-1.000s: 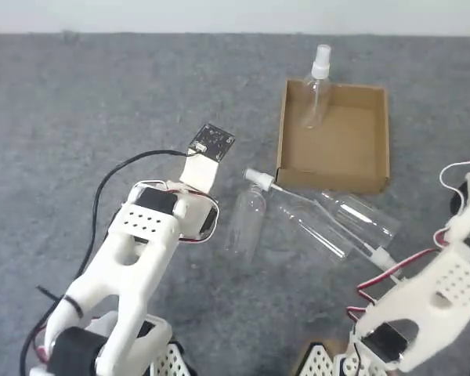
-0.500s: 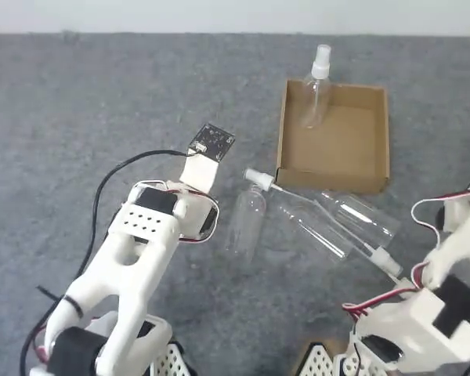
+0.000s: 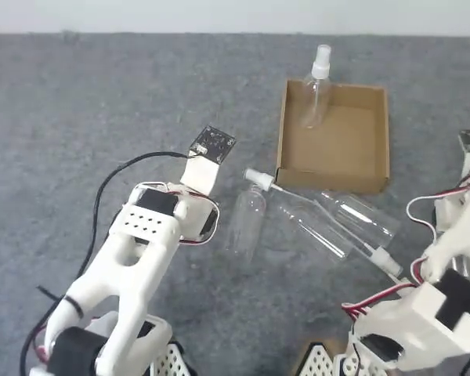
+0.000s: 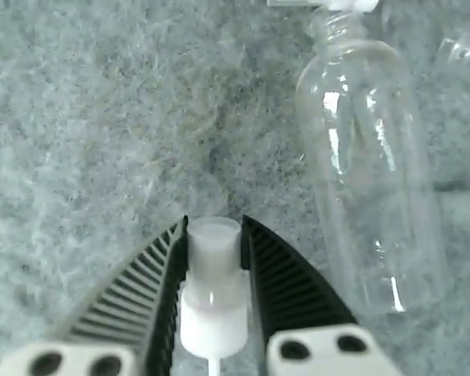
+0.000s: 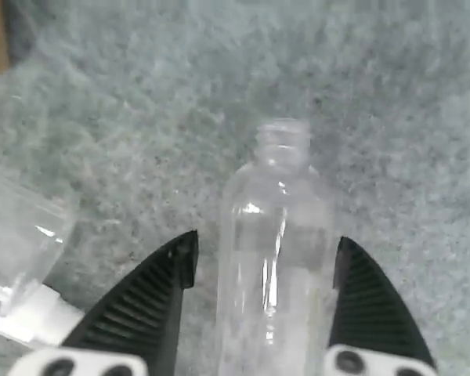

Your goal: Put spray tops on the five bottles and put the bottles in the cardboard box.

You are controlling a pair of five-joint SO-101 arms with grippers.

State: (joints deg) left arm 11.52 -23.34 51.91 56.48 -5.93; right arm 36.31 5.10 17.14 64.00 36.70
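Since the earlier frames the white right arm (image 3: 435,309) has come down a little and turned slightly; the white left arm (image 3: 141,251) has hardly stirred. We see the left arm stretched forward over the grey carpeted desk (image 3: 78,102), with the left fingers (image 4: 160,270) pinching a white plastic spray top (image 4: 211,290) between them. Just beside these fingers a clear plastic bottle (image 4: 368,172) lies on its side. The right fingers (image 5: 153,301) are spread, one on either side of an uncapped clear bottle (image 5: 278,227) with a bare threaded neck, and a gap shows between one finger and the bottle wall. We locate the brown cardboard box (image 3: 329,182) on the far side of the desk. A capped bottle (image 3: 313,102) lies inside it, its spray head reaching over the far wall. Near the box's front wall, two further clear bottles (image 3: 329,223) lie side by side on the desk, and a loose spray top (image 3: 258,177) rests at the box's near corner.
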